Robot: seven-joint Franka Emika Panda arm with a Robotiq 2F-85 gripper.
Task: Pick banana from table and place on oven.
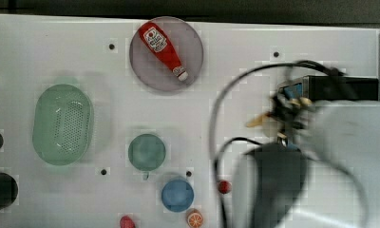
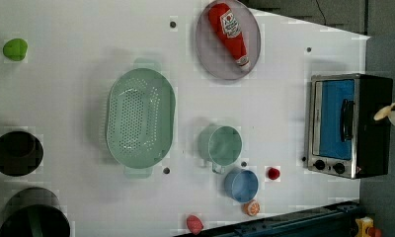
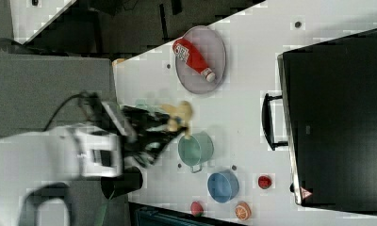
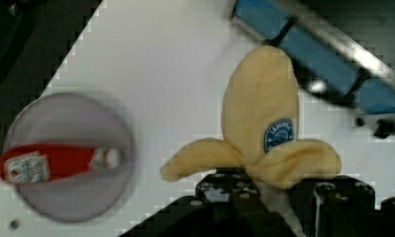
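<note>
Banana (image 4: 259, 123) rides clamped in our gripper (image 4: 245, 185), lifted clear of the table (image 1: 60, 42); we are mid-carry. Next we need to bring it above the oven (image 3: 337, 117), at three o'clock in the right view.

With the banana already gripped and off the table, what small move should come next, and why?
Probably carry it further over the oven top before lowering. The hand is shut on the banana, held above the table near the oven's glass door; nothing yet rests on the black top.
</note>
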